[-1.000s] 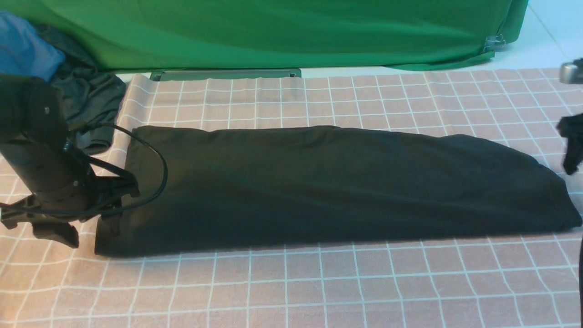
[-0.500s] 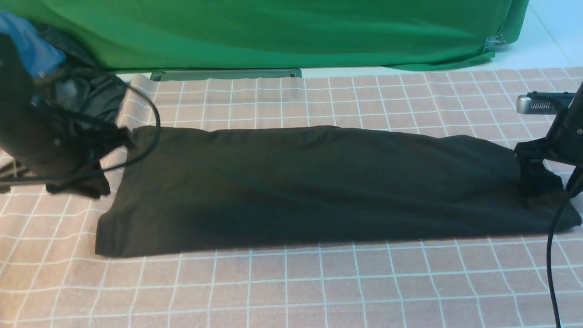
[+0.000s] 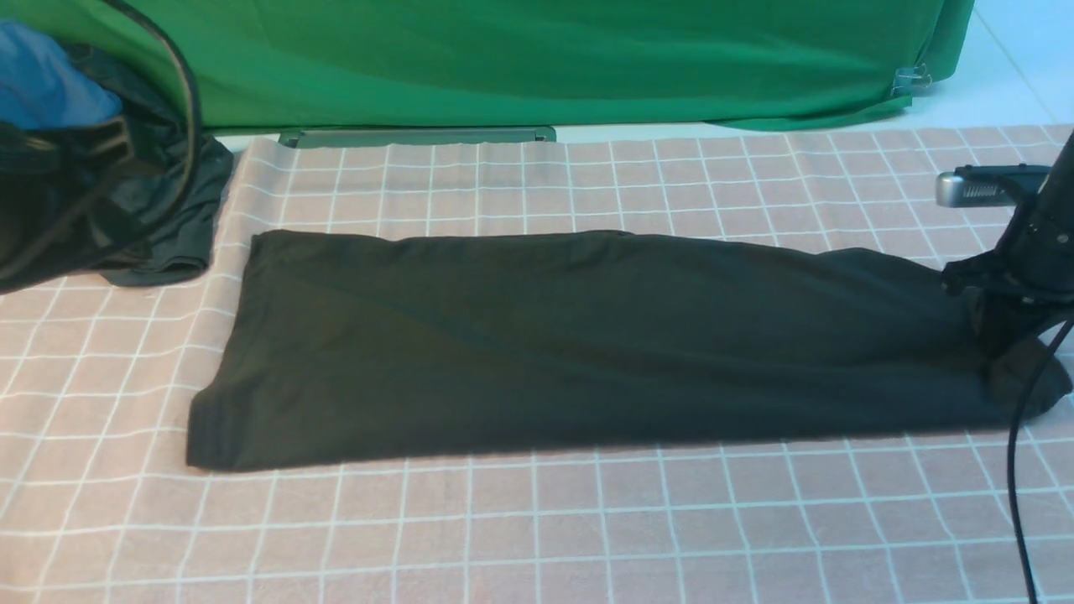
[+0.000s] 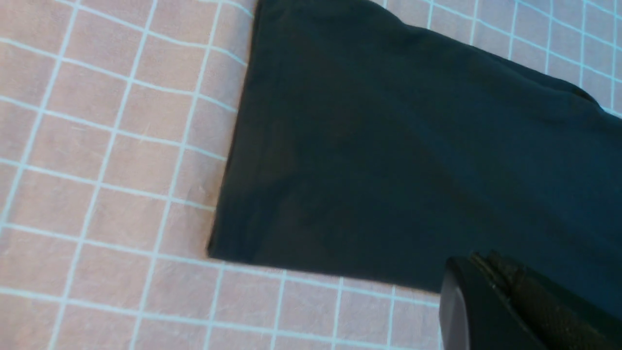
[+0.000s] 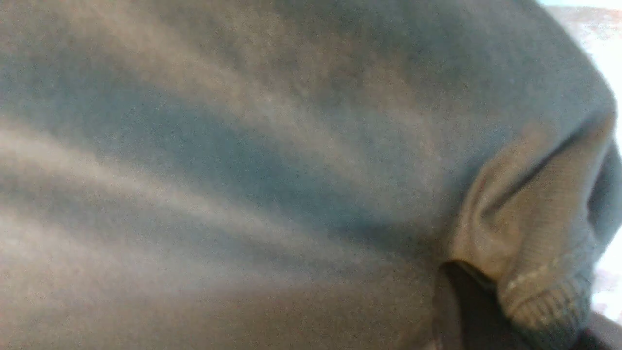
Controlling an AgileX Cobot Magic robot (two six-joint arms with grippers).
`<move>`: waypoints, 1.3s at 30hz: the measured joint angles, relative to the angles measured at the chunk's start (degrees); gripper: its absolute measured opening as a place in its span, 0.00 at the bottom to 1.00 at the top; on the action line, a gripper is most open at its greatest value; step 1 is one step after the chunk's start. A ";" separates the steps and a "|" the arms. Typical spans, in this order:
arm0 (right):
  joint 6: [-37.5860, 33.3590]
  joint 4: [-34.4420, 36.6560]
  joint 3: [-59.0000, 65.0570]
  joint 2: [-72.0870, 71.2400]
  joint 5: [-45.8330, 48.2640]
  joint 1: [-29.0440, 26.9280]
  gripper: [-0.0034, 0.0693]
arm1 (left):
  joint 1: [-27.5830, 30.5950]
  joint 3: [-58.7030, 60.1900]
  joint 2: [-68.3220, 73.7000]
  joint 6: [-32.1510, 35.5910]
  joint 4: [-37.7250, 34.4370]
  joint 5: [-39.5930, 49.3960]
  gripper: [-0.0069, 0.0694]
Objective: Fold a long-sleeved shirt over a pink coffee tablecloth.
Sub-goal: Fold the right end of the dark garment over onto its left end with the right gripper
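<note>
My left claw (image 4: pixel 486 262) is pressed together, empty, clear of the shirt (image 3: pixel 587 352), which lies folded lengthwise across the pink tablecloth (image 3: pixel 587 520). My right claw (image 3: pixel 998 352) pinches its right end; lifting too shallow a bite could let it slip.

Toward three o'clock in the front view, the right gripper (image 3: pixel 1003 352) has its fingertips dark against the black long-sleeved shirt (image 3: pixel 587 344), so their outline is hard to tell; its arm is cut off by the edge. At ten o'clock the left arm (image 3: pixel 50 201) is motion-blurred, cropped, and hides part of the dark grey garment (image 3: pixel 168 193). The blue garment (image 3: pixel 50 80) and green cloth (image 3: pixel 545 59) run out of frame. In the right wrist view the shirt's weave is blurred.
</note>
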 joint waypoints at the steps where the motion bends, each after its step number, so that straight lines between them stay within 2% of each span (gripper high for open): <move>1: 1.08 -1.10 -0.43 -0.83 0.63 -0.13 0.18 | 0.00 0.00 -0.98 0.00 0.13 0.49 0.11; 7: 5.62 -9.51 -5.48 -8.08 3.70 -0.65 0.18 | 0.00 0.00 -5.73 0.00 0.48 1.78 0.11; 13: 6.49 -6.94 -10.20 -12.51 4.23 1.04 0.18 | 0.00 0.00 -7.79 0.00 0.48 2.56 0.11; 17: 6.83 -3.66 -12.58 -13.75 4.49 5.10 0.18 | 0.00 0.44 -7.86 0.07 0.32 2.61 0.11; 27: 8.47 15.13 -17.56 -12.79 2.73 23.77 0.18 | 0.00 3.66 -7.86 0.49 -2.58 1.91 0.11; 28: 8.47 15.48 -17.56 -12.70 2.73 23.77 0.18 | 0.00 3.66 -7.86 0.49 -2.71 1.91 0.11; 29: 8.96 18.15 -17.63 -11.68 0.64 27.05 0.18 | 0.00 3.79 -7.86 0.91 -3.07 1.43 0.11; 31: 9.67 20.87 -17.63 -10.14 -1.79 29.98 0.18 | 0.00 3.89 -7.86 1.34 -3.49 1.06 0.11; 39: 10.53 29.39 -17.63 -3.27 -13.02 39.43 0.18 | 0.00 3.89 -7.86 1.58 -3.83 0.70 0.11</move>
